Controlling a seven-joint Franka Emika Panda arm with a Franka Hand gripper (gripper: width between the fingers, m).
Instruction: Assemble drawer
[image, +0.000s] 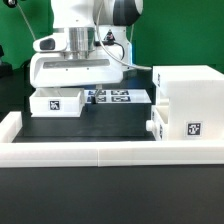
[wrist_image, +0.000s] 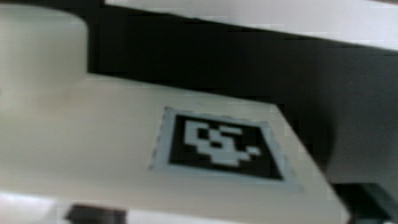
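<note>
The gripper (image: 72, 87) is down low at the first tray (image: 55, 102), beside the border wall (image: 100, 152) at the exterior view's left; I cannot tell how far open it is or whether it is holding anything. The second tray (image: 160, 122) is sitting against the single housing (image: 190, 95) opposite, with bare black table (image: 100, 125) lying open between.

Robotics lab bench: green backdrop (image: 12, 40) behind my claw (image: 77, 85), marker board (image: 118, 97) just beside it, black tabletop (image: 100, 125) beneath.

The tall white housing (image: 190, 95) is standing upright at the exterior view's right, a tag on its front. One small tray (image: 158, 120) is sitting against it (possibly partly slid in), while the other tray (image: 56, 101) is lying well apart leftward, tag showing.
</note>
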